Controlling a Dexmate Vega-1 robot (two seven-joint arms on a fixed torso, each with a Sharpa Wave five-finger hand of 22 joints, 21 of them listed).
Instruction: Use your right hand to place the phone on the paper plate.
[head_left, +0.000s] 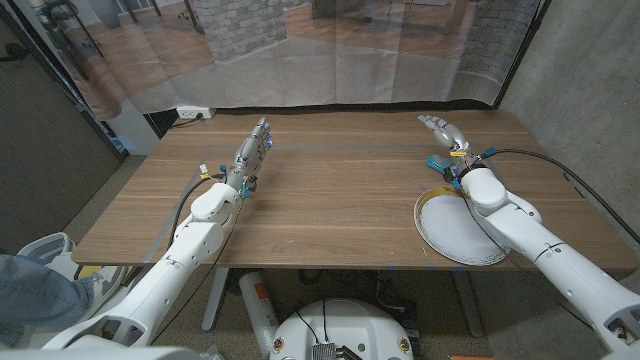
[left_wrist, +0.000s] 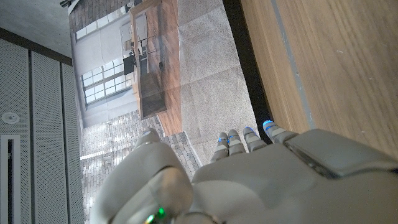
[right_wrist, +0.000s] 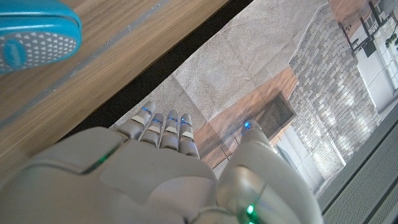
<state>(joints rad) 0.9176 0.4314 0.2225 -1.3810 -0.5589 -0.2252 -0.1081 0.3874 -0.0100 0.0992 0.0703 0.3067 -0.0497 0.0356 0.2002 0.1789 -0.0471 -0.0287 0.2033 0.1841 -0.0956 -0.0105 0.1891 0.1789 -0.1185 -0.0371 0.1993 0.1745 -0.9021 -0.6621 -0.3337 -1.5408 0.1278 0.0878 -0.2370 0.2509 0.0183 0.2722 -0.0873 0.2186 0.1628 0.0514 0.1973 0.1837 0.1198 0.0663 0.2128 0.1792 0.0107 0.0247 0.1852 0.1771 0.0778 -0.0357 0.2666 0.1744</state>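
Note:
A teal phone (head_left: 437, 163) lies on the wooden table (head_left: 330, 190) just beyond the white paper plate (head_left: 450, 235), which sits near the front right edge. My right hand (head_left: 445, 132) reaches past the phone toward the table's far edge, fingers stretched out and holding nothing; the wrist hides part of the phone, and the forearm crosses the plate's right side. In the right wrist view the phone (right_wrist: 34, 31) shows beside my right hand (right_wrist: 168, 168). My left hand (head_left: 255, 142) stretches out over the table's back left with nothing in it, and its fingers (left_wrist: 249, 140) extend straight.
A white power strip (head_left: 190, 113) lies just behind the table's back left corner. A printed backdrop (head_left: 330, 60) hangs behind the table. Grey walls stand at both sides. Blue fabric (head_left: 35, 285) shows off the table at the lower left.

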